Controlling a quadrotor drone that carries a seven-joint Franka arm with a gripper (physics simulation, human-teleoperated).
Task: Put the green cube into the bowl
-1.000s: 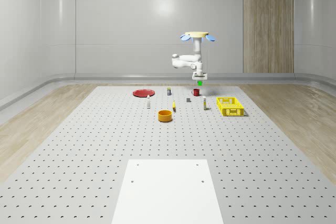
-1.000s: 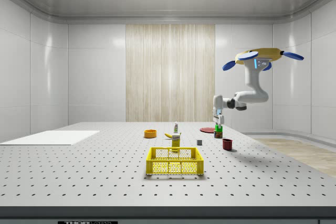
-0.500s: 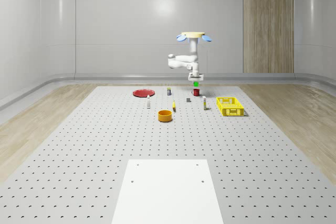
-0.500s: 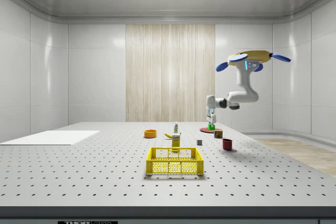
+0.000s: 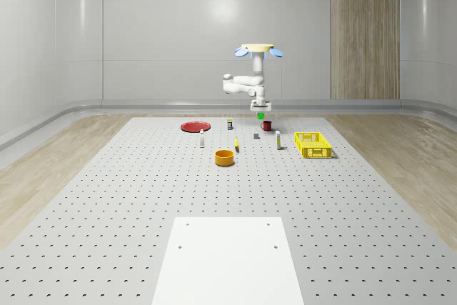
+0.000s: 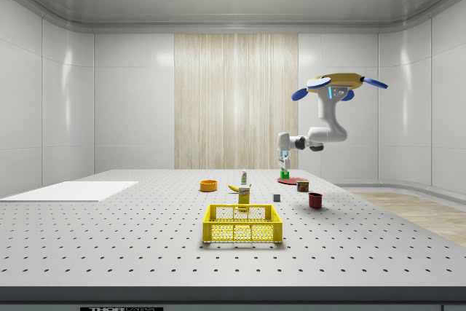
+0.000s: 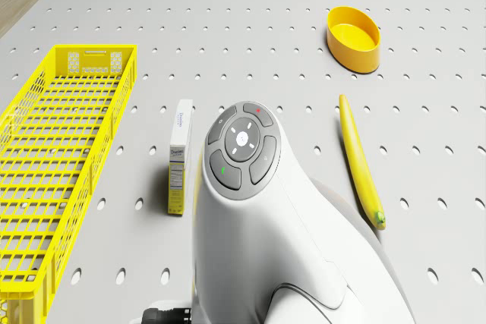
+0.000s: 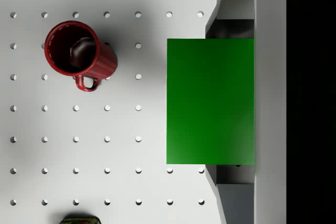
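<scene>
Wrist view shows the gripper (image 8: 210, 100) clamped on the green cube (image 8: 210, 100), carried in the air above the table (image 8: 136, 124), beside a red mug (image 8: 79, 56) standing below. From the whole-scene view, the drone (image 5: 257, 50) hovers over the far part of the table, and the bowl (image 5: 225, 157) lies nearer to the front edge and toward that view's left of the gripper, well apart.
</scene>
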